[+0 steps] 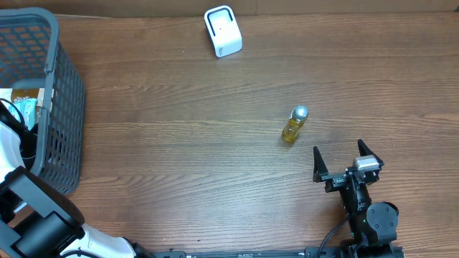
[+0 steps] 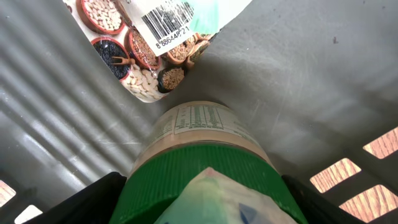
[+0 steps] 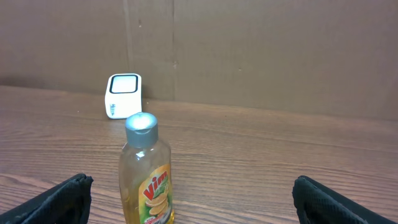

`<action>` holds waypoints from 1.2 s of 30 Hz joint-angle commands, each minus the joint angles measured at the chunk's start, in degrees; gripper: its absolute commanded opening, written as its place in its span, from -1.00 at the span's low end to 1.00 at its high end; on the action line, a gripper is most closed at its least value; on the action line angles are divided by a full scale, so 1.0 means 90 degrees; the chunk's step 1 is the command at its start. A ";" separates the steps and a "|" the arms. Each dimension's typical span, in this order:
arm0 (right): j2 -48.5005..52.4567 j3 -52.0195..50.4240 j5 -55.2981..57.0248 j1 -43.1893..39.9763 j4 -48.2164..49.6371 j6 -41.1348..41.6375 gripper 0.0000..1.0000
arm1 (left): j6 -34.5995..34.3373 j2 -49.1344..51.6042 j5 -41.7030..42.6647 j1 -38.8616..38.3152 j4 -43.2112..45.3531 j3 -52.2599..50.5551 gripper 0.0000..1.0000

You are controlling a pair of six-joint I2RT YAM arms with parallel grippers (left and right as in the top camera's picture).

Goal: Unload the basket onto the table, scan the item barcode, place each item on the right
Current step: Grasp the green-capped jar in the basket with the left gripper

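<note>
- My right gripper [image 1: 338,148] stands spread near the slim, clear yellow bottle [image 1: 293,125].
- My left gripper [image 2: 202,199] flanks a round green-lidded jar [image 2: 186,134] inside the grey mesh basket [image 1: 68,93]; I cannot tell whether it is pinching.

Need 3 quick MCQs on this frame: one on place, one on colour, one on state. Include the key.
1. Where is the scanner?
A. On the far side, beyond the bottle
B. Nearer than the bottle
C. Touching the bottle

2. What colour is the jar lid in the basket?
A. Red
B. Green
C. Silver

3. What state is the right gripper in?
A. Shut on the bottle
B. Open, empty
C. Shut, empty

Key:
1 A: the overhead view shows it far past the bottle.
2 B: the left wrist view shows a green lid.
3 B: its fingers are spread with nothing between them.
</note>
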 commanded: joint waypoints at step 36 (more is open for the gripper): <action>-0.0051 -0.0068 -0.0036 -0.0039 0.0036 -0.0005 1.00 | 0.0005 -0.0153 0.1474 -0.0865 -0.3167 0.7514 -0.02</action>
